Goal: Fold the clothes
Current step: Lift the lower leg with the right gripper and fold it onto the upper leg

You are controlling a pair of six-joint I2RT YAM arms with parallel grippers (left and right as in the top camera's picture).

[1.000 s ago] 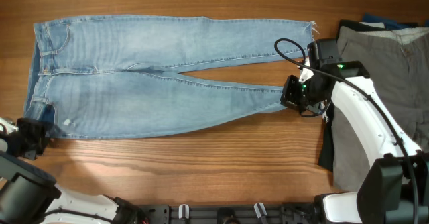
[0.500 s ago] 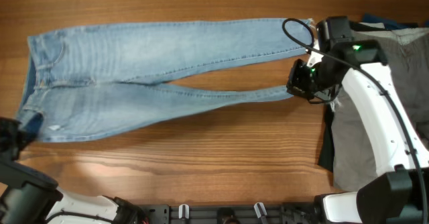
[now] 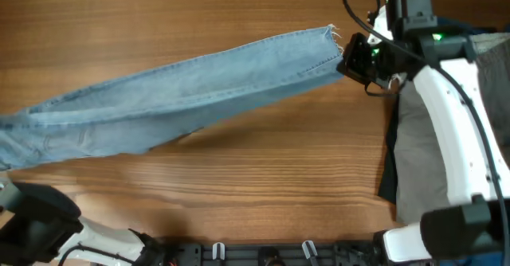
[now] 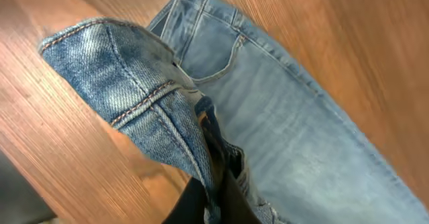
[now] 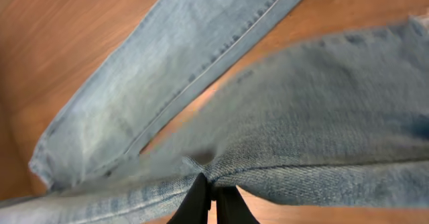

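Up go the light blue denim jeans (image 3: 183, 99), pulled into one long band above the brown wooden surface (image 3: 263, 194), running away from the heap of grey clothes (image 3: 434, 154). The right gripper (image 3: 348, 59), just beside that heap, has its fingers (image 5: 228, 207) clamped on a leg hem. At the end far from the heap, the left gripper (image 4: 218, 194) pinches the waistband. This looks like the lengthwise fold, one leg over the other. The next move calls for laying it down flat with the edges matched.

jeans (image 3: 199, 83): faded matt denim, frayed hem | table (image 3: 239, 186): smooth wood grain
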